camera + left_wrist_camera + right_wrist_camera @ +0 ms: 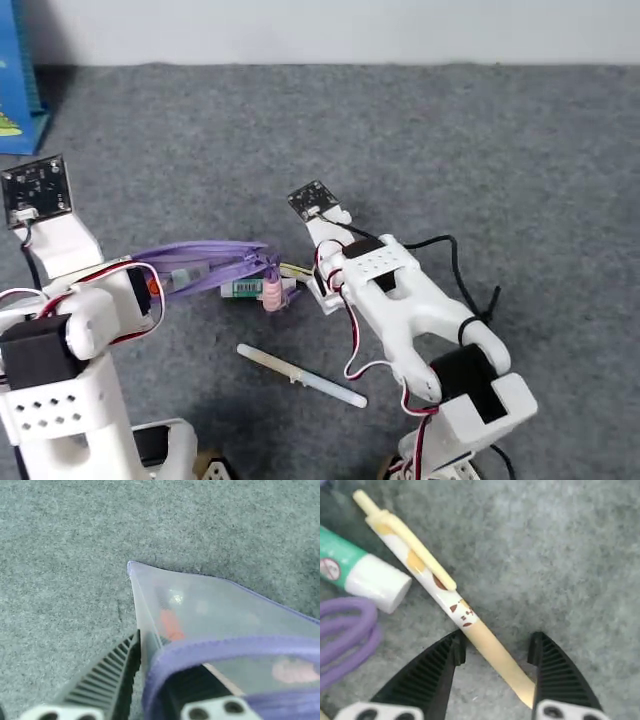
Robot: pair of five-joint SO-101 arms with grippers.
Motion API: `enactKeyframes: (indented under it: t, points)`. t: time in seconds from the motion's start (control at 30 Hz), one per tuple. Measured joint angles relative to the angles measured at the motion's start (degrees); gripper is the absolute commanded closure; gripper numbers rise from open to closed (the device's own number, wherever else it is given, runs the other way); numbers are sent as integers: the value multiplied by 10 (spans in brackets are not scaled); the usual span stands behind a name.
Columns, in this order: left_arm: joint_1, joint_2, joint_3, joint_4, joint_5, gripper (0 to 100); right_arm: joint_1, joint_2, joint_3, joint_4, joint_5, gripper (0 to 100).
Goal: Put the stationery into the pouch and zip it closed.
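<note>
Right gripper (497,642) stands wide, its jaws straddling the tip end of the cream pen (427,575) lying flat on the tabletop (580,555) just ahead of it. Light, stiff and slick, the pen would likely pivot if pinched there; mid-barrel looks safer. Left gripper (150,660) is clamped on the rim of the soft, floppy pouch (225,610).

Table (500,150): grey felt-like cloth, matt and fuzzy. Pouch (210,605): frosted translucent plastic, smooth, edged with purple woven trim (225,645). Pen (445,595): cream plastic, smooth and glossy. Glue stick (365,577): smooth plastic with a white satin cap and a green printed label. Right gripper (497,645): black matt plastic, inner faces ribbed. Arms (400,290): smooth white plastic.
</note>
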State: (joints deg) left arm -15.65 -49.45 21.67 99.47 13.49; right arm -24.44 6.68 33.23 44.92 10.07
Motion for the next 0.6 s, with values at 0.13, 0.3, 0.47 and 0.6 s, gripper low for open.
enactKeyframes:
  t: [0.13,0.3,0.47,0.6]
  points:
    - [0,0,0,0,0,988,33,0,-1,-3,33,987]
    - [0,0,0,0,0,988,70,2,-8,6,49,991]
    - [0,0,0,0,0,988,98,2,-11,42,84,991]
    - [0,0,0,0,0,988,128,1,-12,85,110,986]
